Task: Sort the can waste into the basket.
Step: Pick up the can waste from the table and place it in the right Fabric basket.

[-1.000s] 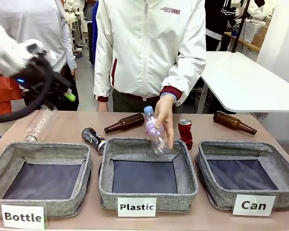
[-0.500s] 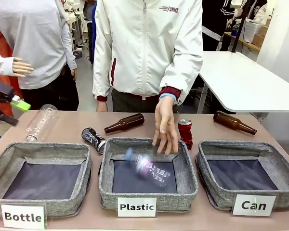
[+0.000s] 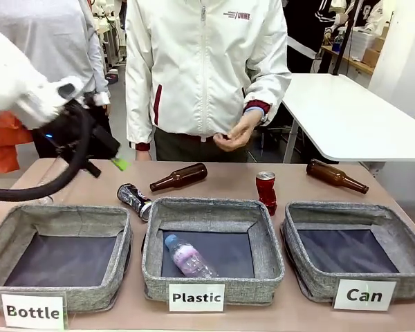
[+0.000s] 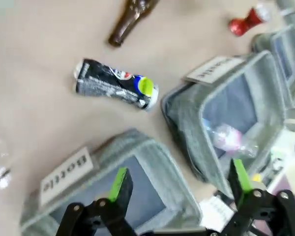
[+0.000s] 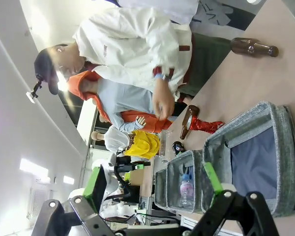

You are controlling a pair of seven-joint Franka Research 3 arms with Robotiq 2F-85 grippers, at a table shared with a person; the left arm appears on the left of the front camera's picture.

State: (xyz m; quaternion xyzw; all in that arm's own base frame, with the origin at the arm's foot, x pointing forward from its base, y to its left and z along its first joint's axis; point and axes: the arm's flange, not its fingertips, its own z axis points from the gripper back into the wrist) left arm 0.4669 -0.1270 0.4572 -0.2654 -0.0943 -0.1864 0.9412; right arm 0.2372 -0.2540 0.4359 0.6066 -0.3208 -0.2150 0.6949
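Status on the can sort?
Left gripper, right gripper open, empty. Dark can, red can on table, outside Can basket. Person's hand raised, clear of cans.

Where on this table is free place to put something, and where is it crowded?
Free: the tabletop between the red can and the right brown bottle; the Can basket floor. Crowded: around the dark can, beside the Plastic basket.

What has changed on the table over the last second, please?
The person's hand let go of the clear plastic bottle, which dropped into the Plastic basket; the hand drew back to the waist. The open left gripper swung out left and back in. The red can, dark can, both brown bottles and the Can basket stayed put.
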